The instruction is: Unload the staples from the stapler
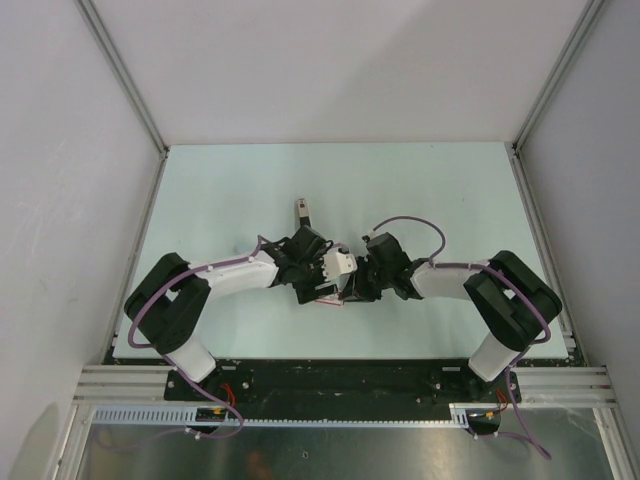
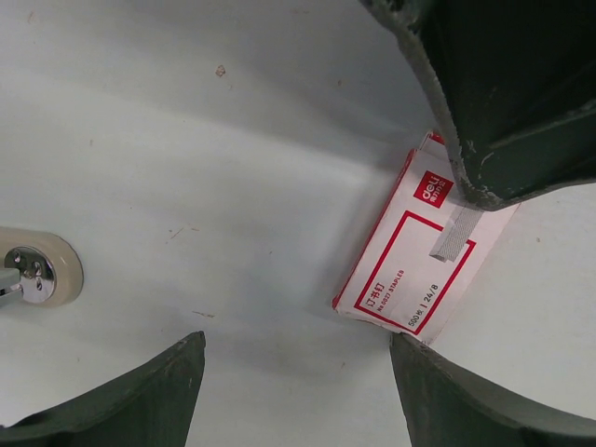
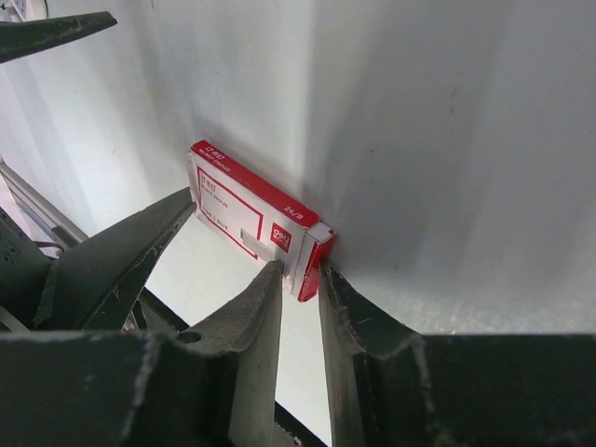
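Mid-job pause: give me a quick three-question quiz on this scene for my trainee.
1. True or false: the left gripper has its fingers closed on the staple box.
2. The grey staple strip lies: A) on the staple box, B) inside the stapler, C) on the bare table.
3. Fill in: in the top view, the stapler lies ___ from the arm bases than both grippers (nearer/farther).
Key: 1 false; 2 A; 3 farther.
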{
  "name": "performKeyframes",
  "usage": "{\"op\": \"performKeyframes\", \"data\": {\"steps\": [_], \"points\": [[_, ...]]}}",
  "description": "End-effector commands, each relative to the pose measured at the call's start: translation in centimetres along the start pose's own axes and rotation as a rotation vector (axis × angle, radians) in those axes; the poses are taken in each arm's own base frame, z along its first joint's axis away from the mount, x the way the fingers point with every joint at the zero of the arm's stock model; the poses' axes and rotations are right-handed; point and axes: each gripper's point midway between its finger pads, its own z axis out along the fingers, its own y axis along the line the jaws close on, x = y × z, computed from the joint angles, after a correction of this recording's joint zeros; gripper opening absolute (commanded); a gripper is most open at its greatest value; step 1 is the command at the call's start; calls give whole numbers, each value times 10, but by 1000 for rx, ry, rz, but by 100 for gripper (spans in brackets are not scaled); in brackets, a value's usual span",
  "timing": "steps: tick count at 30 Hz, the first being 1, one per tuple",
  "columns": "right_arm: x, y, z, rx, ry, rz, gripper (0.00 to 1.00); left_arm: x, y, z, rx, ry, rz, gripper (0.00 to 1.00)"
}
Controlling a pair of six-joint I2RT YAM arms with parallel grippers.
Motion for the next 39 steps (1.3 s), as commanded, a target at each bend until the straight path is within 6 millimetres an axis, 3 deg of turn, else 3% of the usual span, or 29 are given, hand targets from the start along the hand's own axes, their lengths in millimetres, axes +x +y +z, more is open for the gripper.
{"op": "performKeyframes", "data": {"steps": [1, 7, 12, 14, 18, 20, 25, 30, 35, 39], "points": [[0, 20, 0, -59, 13, -32, 28, -5, 3, -4, -19, -16, 37, 84], [1, 25, 2, -85, 21, -30, 29, -7, 4, -6, -24, -21, 35, 84], [-3, 11, -9, -21, 6, -44, 33, -11, 6, -9, -31, -33, 20, 85], [-5, 3, -19, 16, 4, -52, 42, -17, 8, -13, -34, -48, 9, 86], [-13, -4, -40, 41, -16, -65, 76, -31, 13, -25, -41, -78, 0, 89], [-19, -7, -51, 45, -31, -70, 86, -37, 15, -32, -44, -94, -5, 91], [-38, -14, -79, 79, -88, -97, 98, -55, 34, -64, -78, -167, -77, 99], [-67, -12, -98, 110, -159, -125, 99, -69, 73, -110, -109, -288, -223, 99], [-90, 2, -112, 92, -217, -150, 99, -71, 104, -150, -154, -384, -345, 99], [-102, 13, -121, 81, -252, -181, 99, -65, 118, -170, -167, -440, -438, 99]]}}
